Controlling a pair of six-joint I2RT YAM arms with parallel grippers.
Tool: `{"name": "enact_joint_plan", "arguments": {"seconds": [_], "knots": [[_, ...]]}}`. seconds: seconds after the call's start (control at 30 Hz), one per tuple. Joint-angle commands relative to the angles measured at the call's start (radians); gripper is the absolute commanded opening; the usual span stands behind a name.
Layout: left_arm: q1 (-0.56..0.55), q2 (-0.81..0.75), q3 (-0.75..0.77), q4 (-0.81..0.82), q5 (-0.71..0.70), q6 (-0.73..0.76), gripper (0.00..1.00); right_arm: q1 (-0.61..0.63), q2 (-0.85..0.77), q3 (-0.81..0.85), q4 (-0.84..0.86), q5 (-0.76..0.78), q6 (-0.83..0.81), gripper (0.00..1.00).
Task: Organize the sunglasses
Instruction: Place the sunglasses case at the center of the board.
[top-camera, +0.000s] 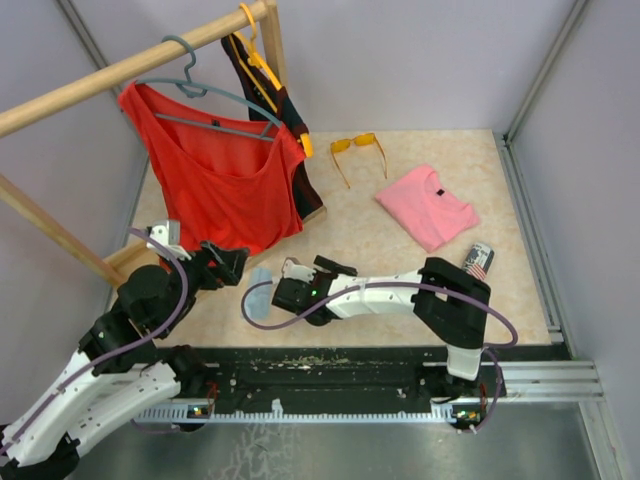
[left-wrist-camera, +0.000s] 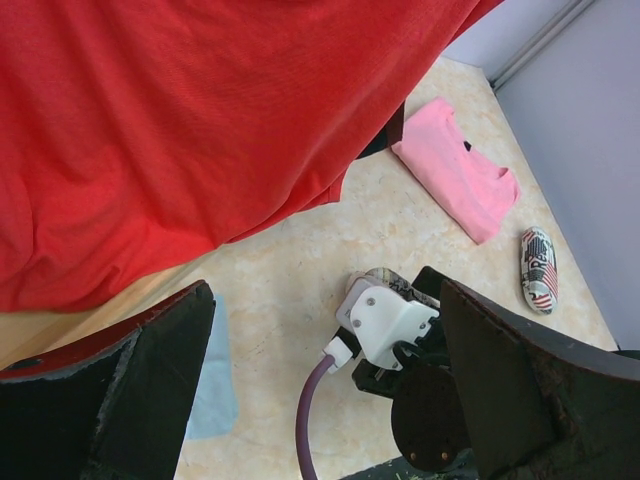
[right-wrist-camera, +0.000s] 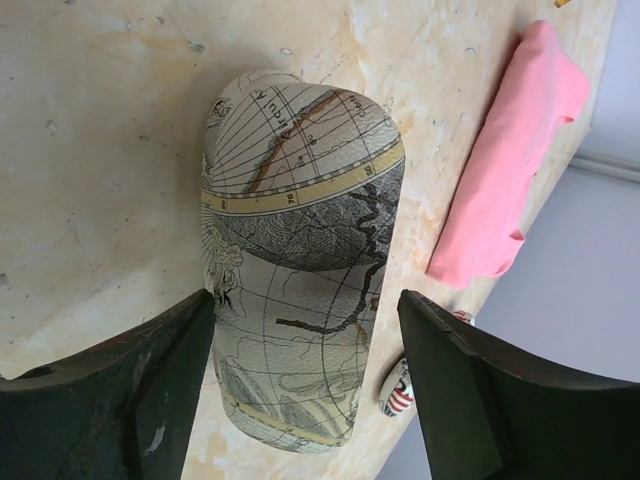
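While R arm stretches left over the near part of the table (top-camera: 360, 215), task item: orange-yellow sunglasses (top-camera: 358, 148) lie at far ctr, arms unfolded & pointing toward the near edge. They are out in the open, in no case, & well apart from both grippers.
Sunglasses' neighbours: hanging clothes just to their left, pink shirt (top-camera: 428, 205) to their right, folded flat on the tabletop.
Map case (right-wrist-camera: 300, 200): oblong, old-map print, lid shut, lying on the table. Contents hidden.
R gripper (right-wrist-camera: 305, 298): right over the map case, one finger each side of its lower half, both at or v. close to its edges. Can't tell whether they pinch it or stand just off it.
Flag case (top-camera: 479, 260): small oblong w/ stars-&-stripes print, shut, near the table's right side, just beside the pink shirt's near corner. Contents hidden too.
L gripper (left-wrist-camera: 315, 290): released, fingers spread wide, nothing btwn them. It hangs above the near-left part of the table, below the hem of the red shirt (top-camera: 215, 185).
Blue cloth (top-camera: 258, 288): flat on the table btwn the two grippers, nothing on it that shows.
Rack (top-camera: 100, 85): wooden rail at left, carrying the red shirt on a grey hanger & a dark garment (top-camera: 285, 110) on an orange one.
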Motion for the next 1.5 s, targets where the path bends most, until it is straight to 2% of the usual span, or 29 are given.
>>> {"name": "enact_joint_plan", "arguments": {"seconds": [0.0, 0.37, 0.73, 0.97, 1.1, 1.17, 1.23, 1.33, 1.47], "knots": [[-0.003, -0.014, -0.006, -0.003, -0.014, -0.006, 0.99, 0.019, -0.011, 0.045, 0.022, 0.0, 0.008, 0.75], [-0.003, -0.023, -0.002, -0.022, -0.03, -0.006, 1.0, 0.052, -0.085, 0.054, 0.085, -0.14, -0.011, 0.81], [-0.003, -0.017, -0.014, -0.046, -0.044, -0.04, 1.0, 0.04, -0.417, -0.094, 0.343, -0.36, 0.011, 0.83], [-0.004, 0.032, -0.051, -0.042, 0.007, -0.093, 0.97, -0.156, -0.626, -0.244, 0.362, -0.41, 0.22, 0.71], [-0.004, 0.105, -0.092, 0.012, 0.096, -0.107, 0.94, -0.361, -0.736, -0.338, 0.35, -0.597, 0.286, 0.65], [-0.004, 0.16, -0.123, 0.066, 0.19, -0.111, 0.91, -0.483, -0.764, -0.381, 0.339, -0.695, 0.299, 0.62], [-0.006, 0.238, -0.146, 0.119, 0.272, -0.135, 0.86, -0.554, -0.78, -0.405, 0.32, -0.738, 0.312, 0.57], [-0.037, 0.369, -0.188, 0.21, 0.336, -0.167, 0.78, -0.613, -0.781, -0.42, 0.276, -0.767, 0.325, 0.51], [-0.167, 0.509, -0.211, 0.286, 0.26, -0.202, 0.75, -0.616, -0.762, -0.437, 0.216, -0.758, 0.366, 0.49]]}}
